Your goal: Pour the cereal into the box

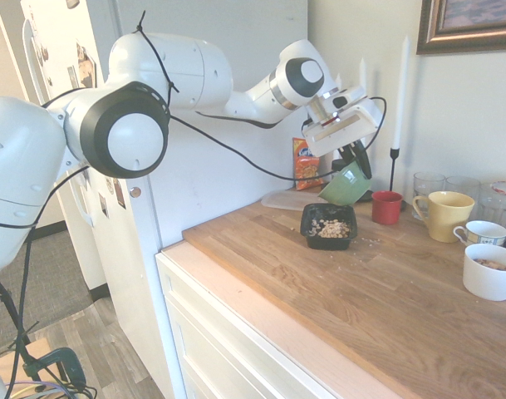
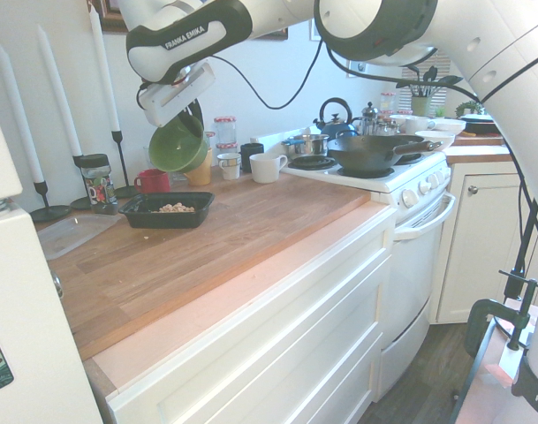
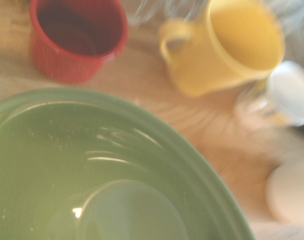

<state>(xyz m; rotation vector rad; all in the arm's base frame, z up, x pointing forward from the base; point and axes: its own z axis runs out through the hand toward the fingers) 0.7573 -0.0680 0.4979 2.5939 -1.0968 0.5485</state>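
"FRANKA EMIKA" reads along the arm at upper left; its gripper (image 2: 191, 115) clenches the tilted green bowl (image 2: 177, 146) (empty) above the box (image 2: 167, 212) holding cereal (image 2: 172, 208).

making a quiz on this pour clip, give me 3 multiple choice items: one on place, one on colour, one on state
1. Where is the cereal?
A. in the black box
B. in the red cup
C. on the stove

2. What colour is the bowl in the gripper?
A. yellow
B. green
C. white

3. How does the bowl look inside?
A. full
B. half full
C. empty

Answers: 1 A, pieces lie in the box, a few crumbs beside it; 2 B, green in every view; 3 C, the wrist view shows a bare inside.
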